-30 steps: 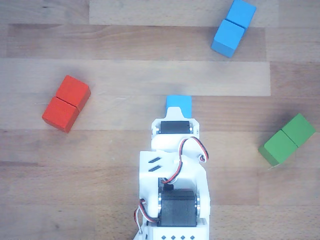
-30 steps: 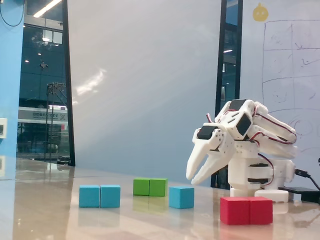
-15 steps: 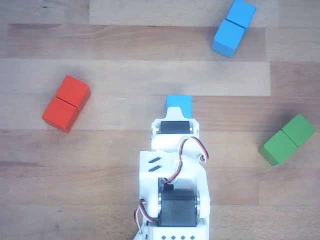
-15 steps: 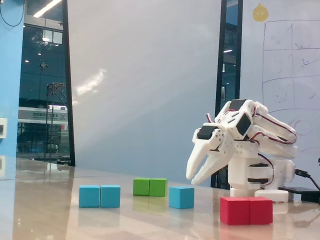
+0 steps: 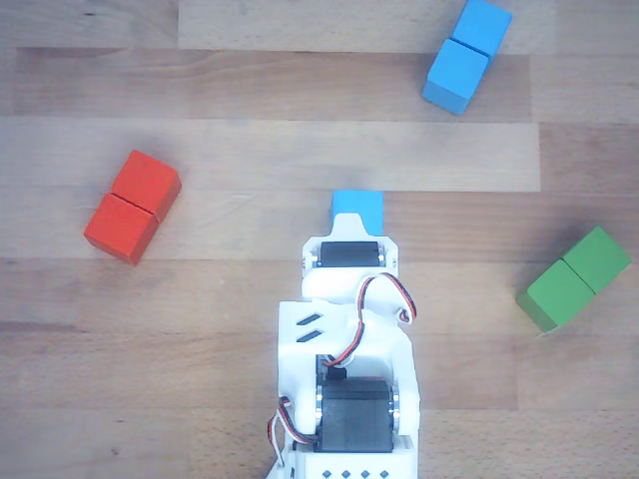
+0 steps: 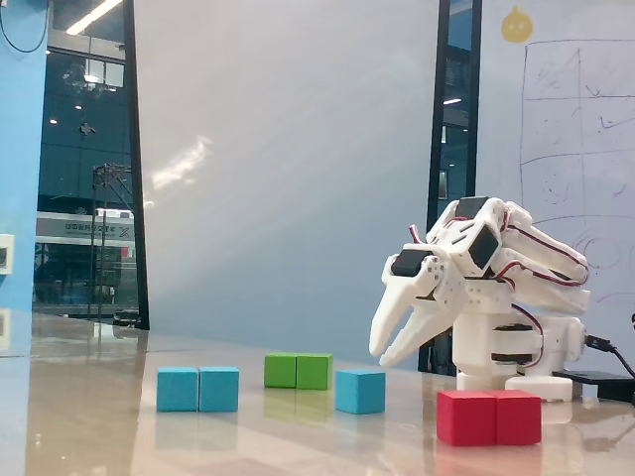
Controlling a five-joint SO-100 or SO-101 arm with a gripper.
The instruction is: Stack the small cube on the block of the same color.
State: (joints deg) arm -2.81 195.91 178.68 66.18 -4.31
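From where I sit, none of the stacking is done yet: the small light-blue wooden cube [image 5: 356, 208] rests on the wooden table [image 5: 250, 130], near the middle of it in the other view, and the light-blue oblong wooden block [image 5: 465, 55] with a seam across its middle lies well apart from it, toward the far edge and the far-right corner of that view, with nothing on top. The pick, the carry and the placement all remain, as I judge it. In the fixed view my white two-finger gripper [image 6: 383, 354] hangs above the tabletop with its jaws nearly shut and nothing between them; the cube [image 6: 359, 391] sits just below and slightly to the left of the fingertips, not touching them. In the other view the arm hides the fingertips and the cube pokes out just beyond the wrist. A red oblong block [image 5: 132, 206] lies toward the left edge and a green oblong block [image 5: 574, 278] toward the right edge.
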